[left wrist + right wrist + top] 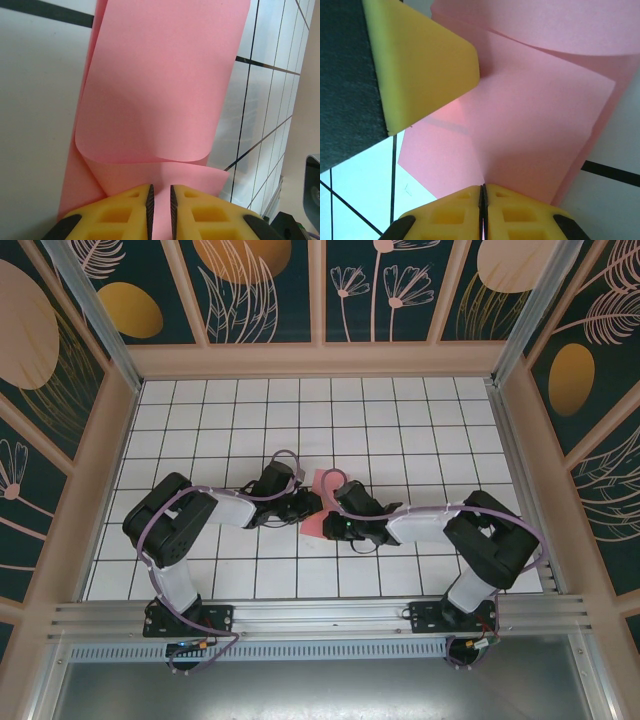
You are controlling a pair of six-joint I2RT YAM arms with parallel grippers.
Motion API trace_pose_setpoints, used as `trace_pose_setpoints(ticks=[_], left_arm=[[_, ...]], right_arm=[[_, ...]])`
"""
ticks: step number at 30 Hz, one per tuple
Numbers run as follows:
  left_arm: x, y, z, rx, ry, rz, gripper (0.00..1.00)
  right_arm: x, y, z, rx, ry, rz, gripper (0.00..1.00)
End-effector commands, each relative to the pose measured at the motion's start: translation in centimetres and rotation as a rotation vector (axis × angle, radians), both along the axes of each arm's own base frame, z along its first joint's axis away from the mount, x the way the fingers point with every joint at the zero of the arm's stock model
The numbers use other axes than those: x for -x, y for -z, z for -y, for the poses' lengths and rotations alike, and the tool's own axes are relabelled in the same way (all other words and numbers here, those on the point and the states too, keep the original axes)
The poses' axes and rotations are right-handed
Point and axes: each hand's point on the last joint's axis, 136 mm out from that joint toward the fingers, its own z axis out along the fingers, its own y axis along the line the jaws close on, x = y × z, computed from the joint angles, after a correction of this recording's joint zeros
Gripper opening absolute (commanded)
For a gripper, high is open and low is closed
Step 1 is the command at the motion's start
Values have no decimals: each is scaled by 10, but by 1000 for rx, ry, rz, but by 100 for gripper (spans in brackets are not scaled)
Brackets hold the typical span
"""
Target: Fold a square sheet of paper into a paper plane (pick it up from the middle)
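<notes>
The square sheet of paper (322,483) is pink and sits mid-table between both grippers, bent and curled. In the left wrist view its upper flap (160,85) curls over in a loop above a flat layer. My left gripper (160,192) (305,506) has its jaws a narrow gap apart, with pink paper showing through the gap. My right gripper (482,189) (330,522) is barely open at the sheet, and a crease (476,150) runs straight into its pads. One yellow left finger (420,65) rests against the paper from the upper left. The paper plane is out of view.
White gridded tabletop (300,420) stretches around the paper, with free room behind and to both sides. Patterned walls (320,290) enclose the table. Both arms (180,515) (480,530) reach inward from the metal rail (320,615) at the near edge.
</notes>
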Motion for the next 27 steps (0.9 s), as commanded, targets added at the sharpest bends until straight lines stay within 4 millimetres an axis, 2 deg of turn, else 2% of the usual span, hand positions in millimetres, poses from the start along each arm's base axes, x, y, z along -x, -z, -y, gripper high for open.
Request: trace_pose_setpoints(ticks=[1,5,17,27], left_arm=[[11,25,-13,-78,-2,-41,20],[12,27,-14,-86,-6,-44,19],[12,31,-19,-105,-29,-49,17],[11,31,-19,-104,-27,-47,17]], right_arm=[[11,17,18,49,28,-58,13],[14,15,16,18,28,-69,14],[29,15,30,-2,43,-100,15],[41,23,50,85,30,-116,15]])
